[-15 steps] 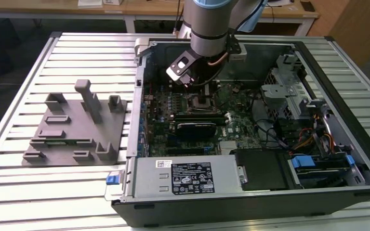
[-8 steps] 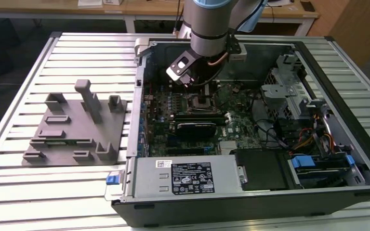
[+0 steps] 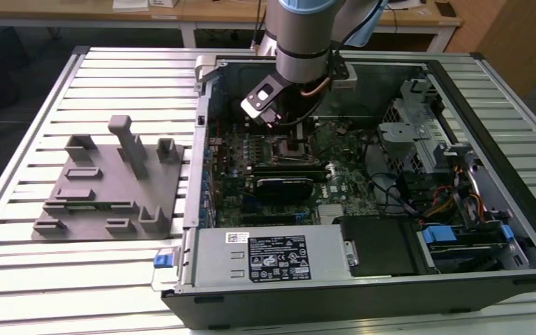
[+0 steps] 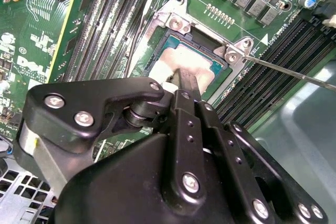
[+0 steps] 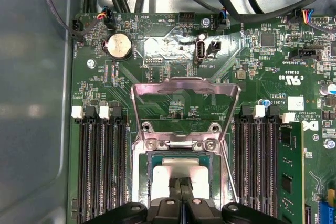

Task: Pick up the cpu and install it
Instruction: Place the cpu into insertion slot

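One chip, and it's home: the cpu (image 5: pixel 181 167) lies flat inside the socket (image 5: pixel 144 161) on the green motherboard (image 5: pixel 252 61), looking square to the socket's edges in both wrist views. Right over it is the gripper (image 5: pixel 181 184), black fingers (image 5: pixel 176 192) drawn together with no gap, tips at the cpu's pale top; whether they press on it, I can't tell. On the socket's far side the metal hold-down frame (image 5: pixel 185 95) stands tipped open, its thin wire lever (image 4: pixel 294 72) loose alongside. My read: placing about done, clamping not. The arm (image 3: pixel 303 42) reaches into the open computer case (image 3: pixel 343 300) on the slatted table (image 3: pixel 26 125), with a grey tray (image 3: pixel 100 188) at the exterior view's left.
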